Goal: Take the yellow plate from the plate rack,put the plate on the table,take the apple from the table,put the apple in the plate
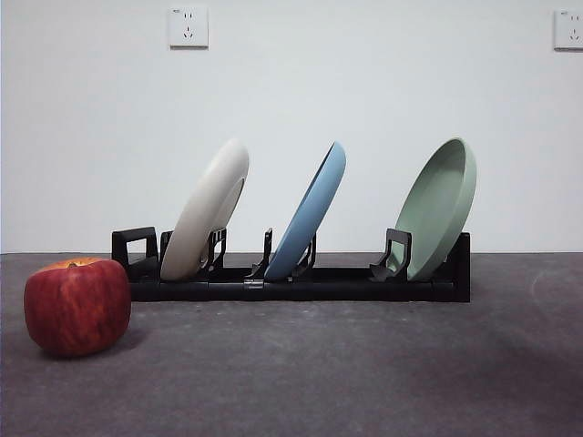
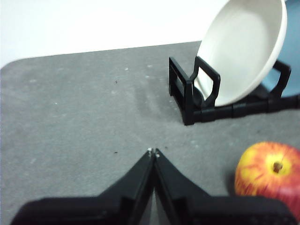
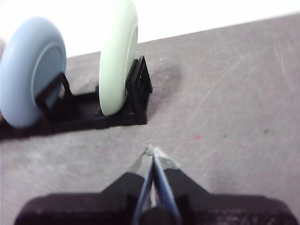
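Apple (image 1: 77, 306) is sitting on the table (image 1: 346, 373) far left, just in front of the rack's loop end. Next along, the yellow plate (image 1: 208, 210) is leaning in the first slot of the plate rack (image 1: 301, 282), then the blue plate (image 1: 311, 211), then the green plate (image 1: 439, 208) at the far end. All three are tilting the same way, well apart from each other.

Risks, as I'm judging it: rim is thin and slanted, so a bad grab could let the yellow plate slip or drag the rack w/ it; lifting at an angle could knock the blue plate; apple is round-ish, may roll if nudged.

Left gripper (image 2: 153, 152) is hovering over bare table, jaws pressed together, holding nothing; yellow plate and apple are both ahead of it, near but not touching. Right gripper (image 3: 153, 151) is also closed & empty, near the green-plate end, well away from the yellow plate.
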Motion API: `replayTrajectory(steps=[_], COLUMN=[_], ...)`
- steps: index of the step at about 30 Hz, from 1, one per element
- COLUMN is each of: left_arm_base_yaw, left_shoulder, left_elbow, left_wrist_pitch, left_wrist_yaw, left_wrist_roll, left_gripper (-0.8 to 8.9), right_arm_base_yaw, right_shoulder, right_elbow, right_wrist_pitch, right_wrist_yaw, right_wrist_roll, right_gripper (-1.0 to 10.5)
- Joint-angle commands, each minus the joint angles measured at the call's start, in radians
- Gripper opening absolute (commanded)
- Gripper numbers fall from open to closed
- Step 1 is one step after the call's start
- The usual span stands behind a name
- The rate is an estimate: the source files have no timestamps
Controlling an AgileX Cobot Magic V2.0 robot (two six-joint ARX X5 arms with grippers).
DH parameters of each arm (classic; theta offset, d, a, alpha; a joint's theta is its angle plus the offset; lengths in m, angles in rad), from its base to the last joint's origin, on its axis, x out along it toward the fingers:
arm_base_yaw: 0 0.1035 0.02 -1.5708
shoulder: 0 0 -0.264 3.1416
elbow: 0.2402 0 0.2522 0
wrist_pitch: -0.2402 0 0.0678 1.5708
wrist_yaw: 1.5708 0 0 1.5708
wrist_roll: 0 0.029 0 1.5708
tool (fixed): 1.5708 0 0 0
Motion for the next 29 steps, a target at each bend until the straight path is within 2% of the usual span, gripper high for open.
replayTrajectory(steps=[1, 4, 5, 9, 13, 15, 21, 25, 29], left_arm_base_yaw=[0.004, 0.004, 0.004, 0.004, 0.004, 0.004, 0.004, 0.004, 0.003], left_shoulder=[-0.002, -0.001, 0.004, 0.083, 0.241, 0.31, 0.531, 0.693, 0.848], left_elbow=[-0.008, 0.045, 0.076, 0.234, 0.393, 0.451, 0.614, 0.722, 0.832], left_wrist_pitch=[0.057, 0.047, 0.029, -0.018, -0.045, -0.06, -0.107, -0.148, -0.213], left_wrist_yaw=[0.003, 0.008, 0.01, 0.032, 0.1, 0.145, 0.307, 0.468, 0.595], left_wrist_roll=[-0.17, -0.275, -0.279, -0.278, -0.271, -0.268, -0.267, -0.235, -0.211], left_gripper=[-0.07, -0.07, -0.07, -0.07, -0.07, -0.07, -0.06, -0.05, -0.01], right_arm_base_yaw=[-0.002, -0.002, -0.002, -0.002, -0.002, -0.002, -0.002, -0.002, -0.002], right_shoulder=[-0.003, 0.012, 0.024, 0.126, 0.261, 0.309, 0.461, 0.578, 0.7], right_elbow=[-0.001, 0.055, 0.085, 0.238, 0.392, 0.441, 0.588, 0.696, 0.799], right_wrist_pitch=[0.003, -0.009, -0.027, -0.092, -0.139, -0.146, -0.183, -0.257, -0.358], right_wrist_yaw=[-0.002, -0.002, -0.002, -0.002, -0.005, -0.034, -0.165, -0.263, -0.36], right_wrist_roll=[0.16, 0.24, 0.259, 0.256, 0.197, 0.161, 0.113, 0.097, 0.027], right_gripper=[-0.1, -0.1, -0.1, -0.1, -0.1, -0.1, -0.1, 0.0, 0.1])
